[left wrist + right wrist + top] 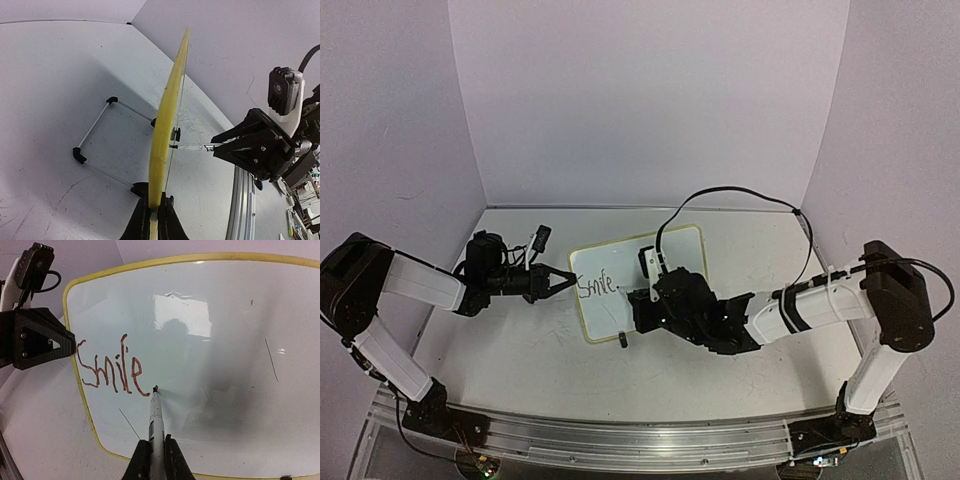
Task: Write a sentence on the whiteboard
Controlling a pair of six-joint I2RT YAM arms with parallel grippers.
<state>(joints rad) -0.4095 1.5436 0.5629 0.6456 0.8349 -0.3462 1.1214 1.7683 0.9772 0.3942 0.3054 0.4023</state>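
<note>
The whiteboard [680,250] stands tilted at the table's middle, white with a thin yellow rim. It shows edge-on in the left wrist view [167,115] and face-on in the right wrist view [225,340]. The sentence [107,370] reads only "Smile", dark, at the board's left end [597,286]. My left gripper [565,281] is shut on the board's left rim [155,215]. My right gripper [156,455] is shut on a white marker [156,415], whose tip touches the board just right of the "e". The right fingertips are hidden under the wrist in the top view.
A wire stand with black clip feet [95,145] props the board from behind. An aluminium rail [620,440] runs along the near edge. A black cable [740,195] loops above the right arm. Pale walls enclose the table on three sides.
</note>
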